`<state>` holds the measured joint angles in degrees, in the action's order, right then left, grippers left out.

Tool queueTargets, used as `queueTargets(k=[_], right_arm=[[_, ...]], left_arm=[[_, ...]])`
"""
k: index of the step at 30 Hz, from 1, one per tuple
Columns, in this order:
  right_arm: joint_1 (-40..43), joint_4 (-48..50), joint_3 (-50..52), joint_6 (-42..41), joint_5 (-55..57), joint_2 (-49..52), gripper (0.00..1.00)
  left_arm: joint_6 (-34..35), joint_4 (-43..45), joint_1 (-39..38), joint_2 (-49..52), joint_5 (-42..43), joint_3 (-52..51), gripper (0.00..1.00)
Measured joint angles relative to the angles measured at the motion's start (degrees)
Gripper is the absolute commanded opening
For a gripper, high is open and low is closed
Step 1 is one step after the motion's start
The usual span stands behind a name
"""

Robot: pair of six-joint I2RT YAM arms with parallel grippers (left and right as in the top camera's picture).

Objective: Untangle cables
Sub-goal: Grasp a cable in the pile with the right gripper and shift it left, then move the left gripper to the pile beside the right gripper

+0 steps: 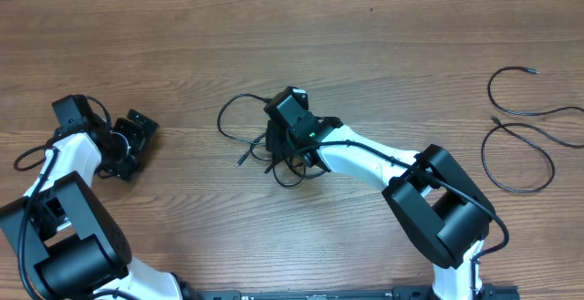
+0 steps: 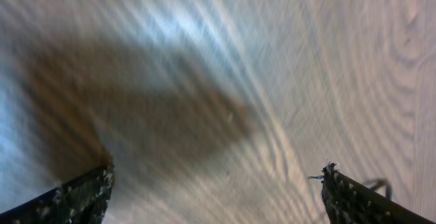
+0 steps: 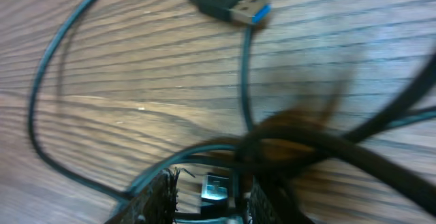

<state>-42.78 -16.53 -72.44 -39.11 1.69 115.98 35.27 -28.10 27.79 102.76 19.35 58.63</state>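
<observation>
Two loose cables (image 1: 547, 113) lie separate, far right. Knotted bundle (image 1: 283, 168) remains mid-table. Right gripper (image 3: 208, 193) down in it, grip unclear. Left gripper (image 2: 216, 173) wide apart, empty. Roughly half done

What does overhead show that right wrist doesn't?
Only overhead: a loose cable and a second cable lying apart at the far right, plus the left tool, open, off to the left. Only right wrist: a close look at a metal plug with a blue insert. Both: the tangled bundle with the right tool down on it.
</observation>
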Motion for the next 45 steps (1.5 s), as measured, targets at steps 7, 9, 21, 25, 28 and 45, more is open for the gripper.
queueTargets(k=[7,9,21,25,28,45], right_arm=[[0.13,0.26,-0.09,0.96,-3.98,-0.02,0.29],[0.28,-0.37,-0.09,2.36,-5.31,-0.39,0.29],[0.81,-3.91,-0.59,4.70,-0.04,-6.54,0.30],[1.14,-4.02,-0.48,2.80,2.25,-6.49,0.30],[1.16,-3.56,-0.48,1.99,3.82,-5.84,0.30],[1.77,-0.94,-0.22,-2.34,5.29,-1.90,0.31]], left_arm=[[-0.02,3.74,0.00,0.17,-1.70,-0.15,0.99],[-0.02,3.85,0.00,0.17,-1.92,-0.15,1.00],[-0.02,3.65,0.07,0.22,-0.31,-0.15,1.00],[0.20,-0.46,0.07,0.22,4.48,-0.15,0.80],[-1.57,0.92,0.04,0.68,6.34,-0.55,0.62],[-14.27,13.57,-17.20,0.83,25.33,-0.83,0.61]])
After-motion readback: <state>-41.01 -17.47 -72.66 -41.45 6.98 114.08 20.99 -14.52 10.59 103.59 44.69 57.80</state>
